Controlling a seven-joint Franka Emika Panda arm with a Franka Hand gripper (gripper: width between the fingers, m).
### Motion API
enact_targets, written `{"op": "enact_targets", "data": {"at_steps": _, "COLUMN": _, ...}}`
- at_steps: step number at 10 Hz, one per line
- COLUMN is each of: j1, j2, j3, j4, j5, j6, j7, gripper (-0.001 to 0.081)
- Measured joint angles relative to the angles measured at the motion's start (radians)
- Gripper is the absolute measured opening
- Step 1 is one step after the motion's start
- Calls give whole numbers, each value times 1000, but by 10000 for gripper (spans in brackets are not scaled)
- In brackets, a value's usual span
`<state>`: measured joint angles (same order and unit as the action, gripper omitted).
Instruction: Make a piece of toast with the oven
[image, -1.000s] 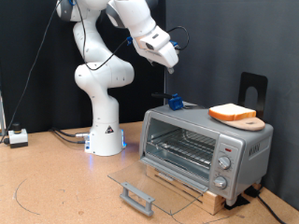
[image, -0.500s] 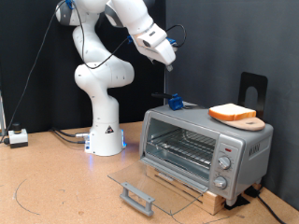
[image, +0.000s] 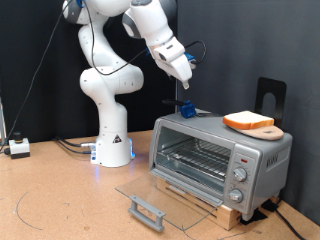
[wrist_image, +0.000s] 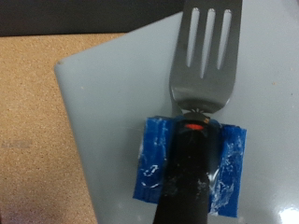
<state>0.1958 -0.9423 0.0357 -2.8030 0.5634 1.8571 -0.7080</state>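
The silver-grey oven (image: 220, 155) stands on the cork table with its glass door (image: 160, 195) folded down open and the wire rack bare. The piece of toast (image: 248, 120) lies on a round wooden board (image: 262, 130) on the oven's top, at the exterior view's right. A slotted spatula (wrist_image: 204, 56) with a dark handle rests in a blue holder (image: 186, 107) at the left end of the oven's top. My gripper (image: 188, 80) hangs in the air just above that holder. Its fingers do not show in the wrist view, and nothing is seen in them.
The robot's white base (image: 112, 140) stands behind the oven at the exterior view's left. A black stand (image: 270, 100) rises behind the board. A small white box (image: 18, 147) and cables lie at the far left. The door's bar handle (image: 147, 210) juts out toward the exterior view's bottom.
My gripper has moved a little to the exterior view's right and downward, closer to the blue holder with the spatula. The toast, the board and the oven door have not moved.
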Motion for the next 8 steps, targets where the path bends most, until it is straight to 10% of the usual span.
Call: {"op": "enact_targets", "data": {"at_steps": 8, "j1": 13, "j2": 77, "j3": 50, "j4": -41, "j5": 9, "j6": 67, "j7": -34, "gripper": 810}}
